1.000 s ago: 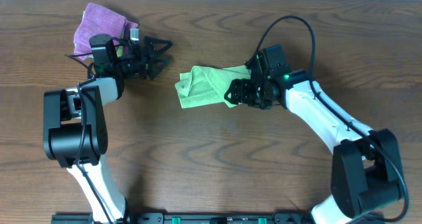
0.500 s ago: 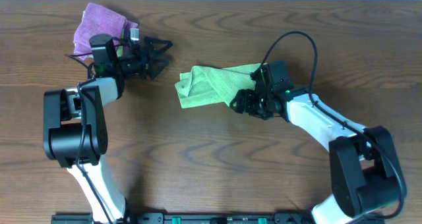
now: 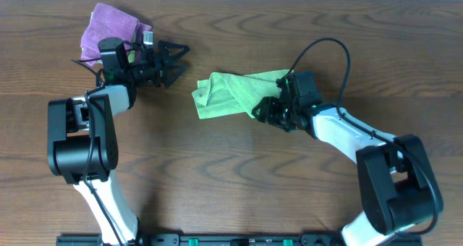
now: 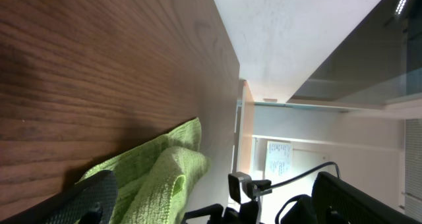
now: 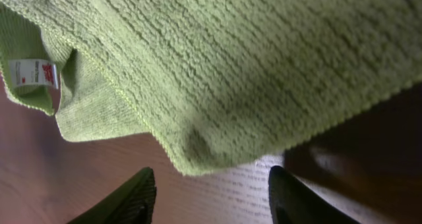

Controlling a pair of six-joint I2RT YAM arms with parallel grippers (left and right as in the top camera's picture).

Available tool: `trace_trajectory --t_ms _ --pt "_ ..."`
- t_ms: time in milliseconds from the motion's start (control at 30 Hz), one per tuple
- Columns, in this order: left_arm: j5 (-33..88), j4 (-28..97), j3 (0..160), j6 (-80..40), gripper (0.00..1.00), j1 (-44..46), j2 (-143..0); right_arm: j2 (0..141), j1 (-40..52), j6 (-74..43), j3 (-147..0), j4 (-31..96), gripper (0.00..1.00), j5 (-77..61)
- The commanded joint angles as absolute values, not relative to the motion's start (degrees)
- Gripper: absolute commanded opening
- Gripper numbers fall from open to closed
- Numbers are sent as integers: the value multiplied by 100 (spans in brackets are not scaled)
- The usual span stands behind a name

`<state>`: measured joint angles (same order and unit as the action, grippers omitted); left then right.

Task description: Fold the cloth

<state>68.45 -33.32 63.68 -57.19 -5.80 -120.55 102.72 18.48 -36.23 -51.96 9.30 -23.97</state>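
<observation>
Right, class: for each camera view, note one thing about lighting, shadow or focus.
Overhead: even light, the lime-green cloth sharp. Left wrist: the room beyond the table is washed out. Right wrist: cloth weave crisp, the right gripper's fingertips blurred, dark shadow at the right.

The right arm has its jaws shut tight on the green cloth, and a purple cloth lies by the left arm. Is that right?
Not quite. The right wrist view shows the right arm with its jaws open, the green cloth lying at their tips, unclamped. The purple cloth does lie by the left arm.
</observation>
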Motion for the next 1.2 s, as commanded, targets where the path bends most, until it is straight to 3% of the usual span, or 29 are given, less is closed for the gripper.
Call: trace_trajectory --t_ms 0,300,367,433,1167 --pt "6941 -3352 6473 -5704 95 -609 -12116 10405 1841 -3750 -5164 805 52 -2397" --pt "6973 -3352 6473 -5704 95 -609 -12116 10422 1846 -3769 -5164 729 28 -2224" --pt "6976 -3352 6473 -5704 95 -609 -12116 10422 1846 -3767 -5164 696 18 -2222" --pt "6978 -3352 6473 -5706 95 -609 -12116 10420 1844 -3765 -5164 607 1 -2226" --pt "7059 -3350 6473 -5706 95 -609 -12116 9810 958 -3347 -5177 263 1 -1308"
